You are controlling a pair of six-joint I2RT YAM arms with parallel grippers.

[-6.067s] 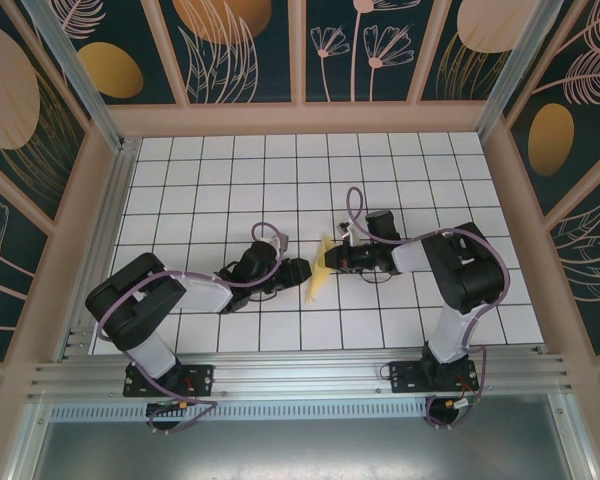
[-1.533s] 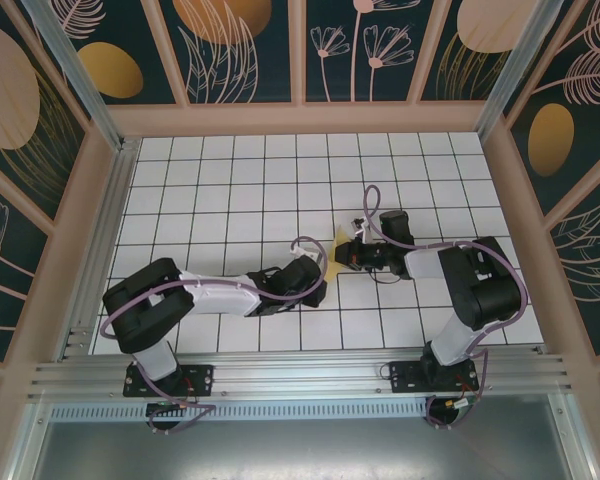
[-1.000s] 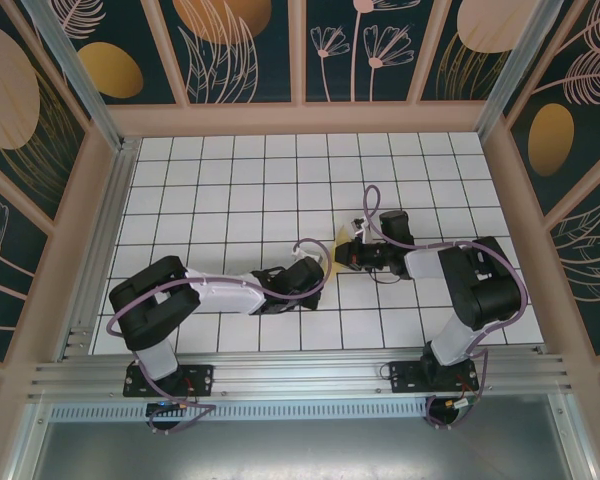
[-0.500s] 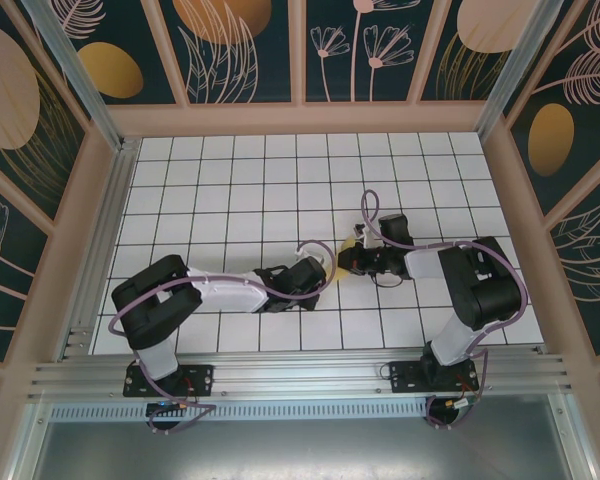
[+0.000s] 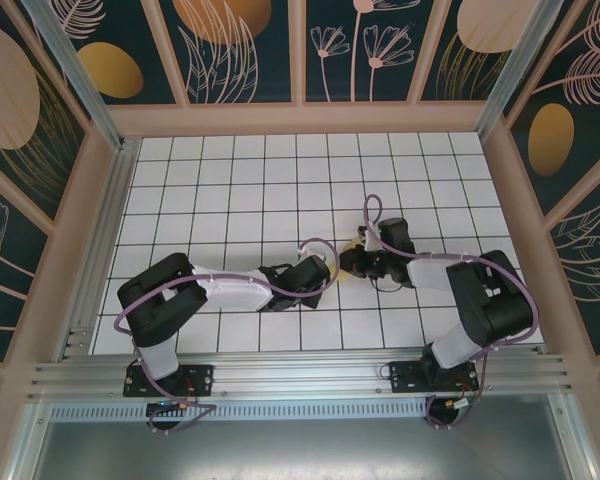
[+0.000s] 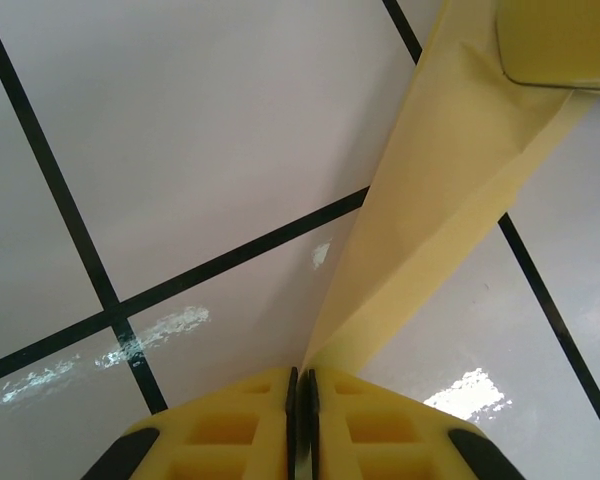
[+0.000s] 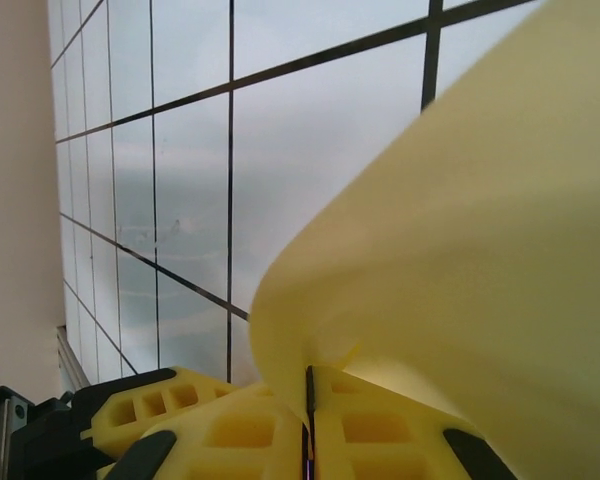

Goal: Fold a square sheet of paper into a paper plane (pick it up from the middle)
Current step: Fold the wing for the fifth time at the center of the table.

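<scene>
The pale-yellow sheet of paper (image 5: 349,243) is folded and held between both grippers just above the tiled floor near the middle. My left gripper (image 5: 326,272) is shut on one end. In the left wrist view the paper (image 6: 430,210) rises from the closed jaws (image 6: 303,378) as a narrow creased band toward the upper right. My right gripper (image 5: 346,262) is shut on the other end. In the right wrist view the paper (image 7: 460,250) bulges up from the closed jaws (image 7: 308,388) in a broad curve. The two grippers nearly touch, and they hide most of the paper from above.
The floor (image 5: 230,180) is white tiles with dark grout lines, enclosed by wooden walls (image 5: 300,118) with an aluminium rail (image 5: 300,375) at the near edge. The right gripper's yellow finger (image 6: 560,40) shows at the top right of the left wrist view, and the left gripper's finger (image 7: 150,412) shows low left in the right wrist view.
My left gripper has shifted slightly toward the near edge. Less of the paper shows from above, as the visible triangle has shrunk to a sliver.
</scene>
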